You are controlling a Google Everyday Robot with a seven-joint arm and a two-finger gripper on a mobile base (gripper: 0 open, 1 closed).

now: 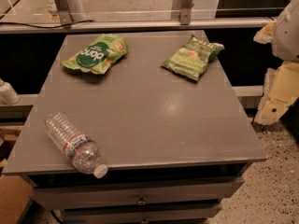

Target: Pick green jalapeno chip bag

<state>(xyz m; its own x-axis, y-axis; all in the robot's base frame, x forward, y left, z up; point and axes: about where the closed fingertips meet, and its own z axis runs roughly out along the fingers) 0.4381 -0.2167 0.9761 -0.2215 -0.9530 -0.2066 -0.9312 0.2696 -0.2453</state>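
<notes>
The green jalapeno chip bag [192,57] is an olive-green crinkly bag with pale lettering. It lies flat on the far right part of the grey table [154,120]. My gripper [275,99] shows as pale cream parts at the right edge of the view, off the table's right side. It is well apart from the bag, to the right of it and nearer the front. Nothing shows in its hold.
A brighter green bag with a dark round logo [96,54] lies at the far left. A clear water bottle [74,143] lies on its side at the front left corner, cap over the edge. A rail runs behind the table. Drawers sit below the front edge.
</notes>
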